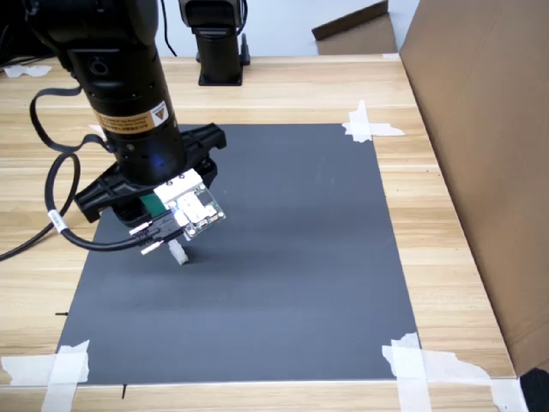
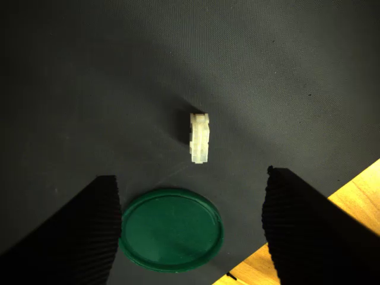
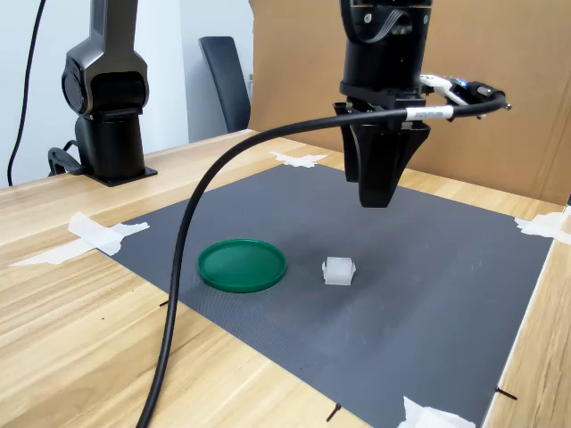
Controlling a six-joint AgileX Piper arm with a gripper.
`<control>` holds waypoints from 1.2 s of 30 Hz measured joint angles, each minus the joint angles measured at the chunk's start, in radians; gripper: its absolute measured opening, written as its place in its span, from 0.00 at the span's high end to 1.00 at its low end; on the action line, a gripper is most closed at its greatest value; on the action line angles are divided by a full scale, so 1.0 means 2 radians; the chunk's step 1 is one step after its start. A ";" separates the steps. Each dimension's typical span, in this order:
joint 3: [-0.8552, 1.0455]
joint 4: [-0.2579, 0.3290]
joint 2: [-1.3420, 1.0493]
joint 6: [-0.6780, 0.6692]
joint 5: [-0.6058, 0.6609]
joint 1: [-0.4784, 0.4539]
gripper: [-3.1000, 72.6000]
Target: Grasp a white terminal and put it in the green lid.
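Note:
The white terminal (image 2: 199, 138) is a tiny stepped block lying on the black mat; it also shows in both exterior views (image 1: 178, 252) (image 3: 339, 270). The green lid (image 2: 171, 229) lies flat on the mat a short way from it, to its left in the second exterior view (image 3: 242, 265). In the first exterior view only a green sliver of the lid (image 1: 153, 204) shows under the arm. My gripper (image 2: 190, 175) is open with nothing between its fingers. It hangs well above the mat (image 3: 376, 198), over the terminal and lid, touching neither.
The black mat (image 1: 292, 283) is taped at its corners with white tape strips (image 1: 369, 127) to a wooden table. A cardboard wall (image 1: 480, 154) stands along the first exterior view's right. Another arm's black base (image 3: 111, 116) stands beyond the mat. A black cable (image 3: 192, 267) hangs from my arm.

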 joint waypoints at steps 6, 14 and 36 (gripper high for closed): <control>0.039 0.002 0.000 -0.020 -0.036 -0.014 0.17; 0.094 0.007 0.000 -0.069 -0.101 -0.028 0.17; 0.121 -0.002 0.025 -0.020 -0.141 -0.010 0.17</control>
